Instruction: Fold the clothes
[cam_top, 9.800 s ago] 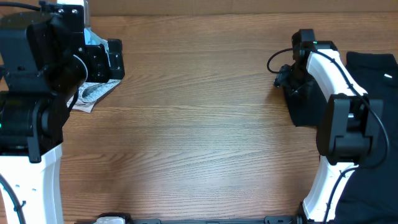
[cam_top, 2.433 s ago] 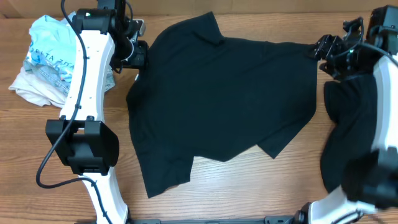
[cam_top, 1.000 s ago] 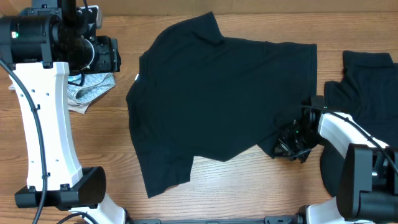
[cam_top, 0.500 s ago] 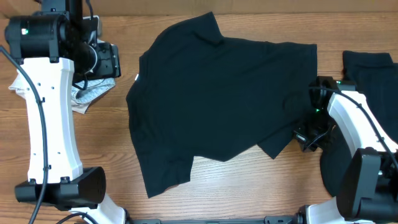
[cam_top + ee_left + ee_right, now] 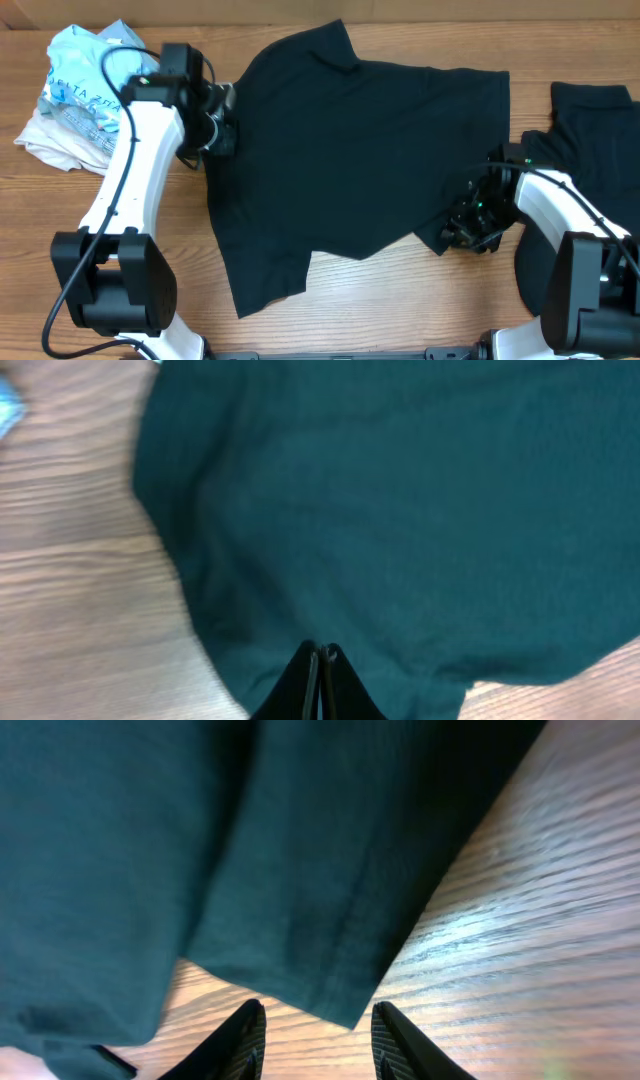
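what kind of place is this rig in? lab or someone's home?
Probably a robot test bench for laundry folding, not a home: left arm and right arm at a wood-grain table, a black T-shirt spread flat, a pile of light clothes at the corner.

**Table layout**

One T-shirt lies spread mid-table. Second T-shirt at right edge, apart from it. Garment heap far left. Left gripper at spread shirt's left edge; right gripper at its near right corner.
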`<state>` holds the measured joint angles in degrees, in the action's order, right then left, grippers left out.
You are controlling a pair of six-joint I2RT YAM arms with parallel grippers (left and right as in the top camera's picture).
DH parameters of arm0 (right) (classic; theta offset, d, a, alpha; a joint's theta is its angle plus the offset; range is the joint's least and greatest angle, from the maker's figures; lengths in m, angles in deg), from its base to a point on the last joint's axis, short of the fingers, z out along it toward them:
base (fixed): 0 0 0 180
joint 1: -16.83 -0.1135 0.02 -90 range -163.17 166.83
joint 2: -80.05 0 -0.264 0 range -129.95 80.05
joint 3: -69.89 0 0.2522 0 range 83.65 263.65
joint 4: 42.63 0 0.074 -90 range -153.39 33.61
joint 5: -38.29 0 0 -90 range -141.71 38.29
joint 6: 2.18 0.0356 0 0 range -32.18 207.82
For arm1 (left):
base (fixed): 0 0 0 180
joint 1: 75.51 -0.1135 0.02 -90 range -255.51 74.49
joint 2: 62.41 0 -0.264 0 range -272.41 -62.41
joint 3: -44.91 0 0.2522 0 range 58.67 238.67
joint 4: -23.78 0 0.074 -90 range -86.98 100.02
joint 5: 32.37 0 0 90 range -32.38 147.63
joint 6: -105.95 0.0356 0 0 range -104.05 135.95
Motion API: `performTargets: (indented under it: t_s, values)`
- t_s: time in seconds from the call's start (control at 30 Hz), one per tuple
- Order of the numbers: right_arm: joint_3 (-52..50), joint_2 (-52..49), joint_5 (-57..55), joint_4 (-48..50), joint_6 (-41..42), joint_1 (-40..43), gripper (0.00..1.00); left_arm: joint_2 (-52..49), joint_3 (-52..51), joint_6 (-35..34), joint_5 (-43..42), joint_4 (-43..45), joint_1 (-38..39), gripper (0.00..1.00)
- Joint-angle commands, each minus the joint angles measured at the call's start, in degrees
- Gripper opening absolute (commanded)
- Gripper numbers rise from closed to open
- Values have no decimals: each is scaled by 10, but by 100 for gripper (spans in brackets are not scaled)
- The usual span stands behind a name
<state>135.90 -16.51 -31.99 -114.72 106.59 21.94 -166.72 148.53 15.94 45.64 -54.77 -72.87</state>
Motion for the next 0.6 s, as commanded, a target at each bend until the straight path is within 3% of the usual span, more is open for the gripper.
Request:
performTargets:
  t_s: [0.0, 0.13, 0.17, 0.23, 0.27, 0.4, 0.57]
  values:
    - [-30, 1, 23, 31, -12, -3, 40, 8, -59, 18, -29, 53, 0, 11]
    - [-64, 1, 25, 74, -12, -8, 48, 8, -103, 17, -38, 99, 0, 18]
    - [-70, 1, 27, 84, -12, -9, 43, 8, -112, 17, -39, 110, 0, 19]
    - [-77, 1, 21, 99, -12, -9, 21, 8, -127, 17, -42, 123, 0, 22]
    - [-74, 1, 9, 94, -10, -8, 5, 8, -132, 17, -42, 127, 0, 24]
    - [-22, 2, -87, 8, 17, -5, 4, 8, -136, 17, -41, 129, 0, 30]
    - [105, 2, -220, -184, 90, -5, 4, 8, -136, 17, -41, 139, 0, 38]
